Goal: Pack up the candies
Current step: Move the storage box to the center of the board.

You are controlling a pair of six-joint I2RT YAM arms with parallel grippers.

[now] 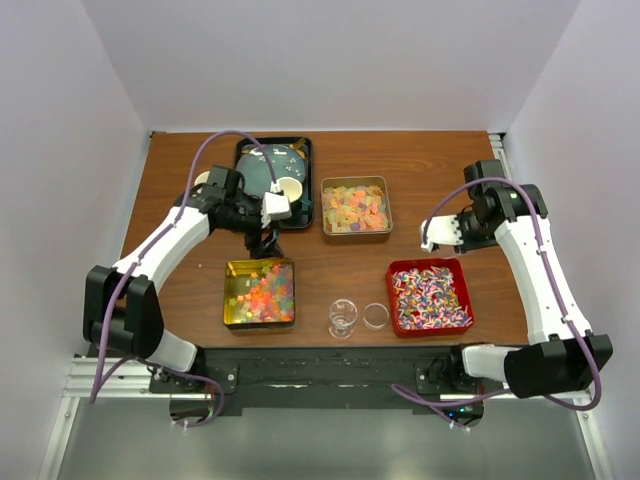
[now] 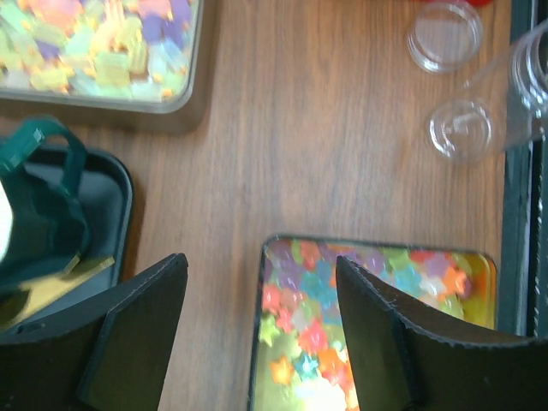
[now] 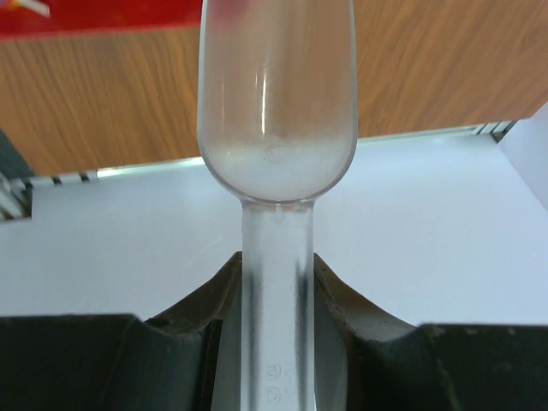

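Left pincer (image 2: pixel 259 267) hangs spread; right pincer (image 3: pixel 276 287) clamps clear spoon (image 3: pixel 276 111).

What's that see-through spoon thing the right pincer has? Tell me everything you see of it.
The scoop is frosted, translucent plastic: a deep rounded bowl on a straight handle bearing small moulded marks. It looks empty. The right pincer clamps the handle between its dark fingers, bowl pointing away from the wrist; nothing else touches it.
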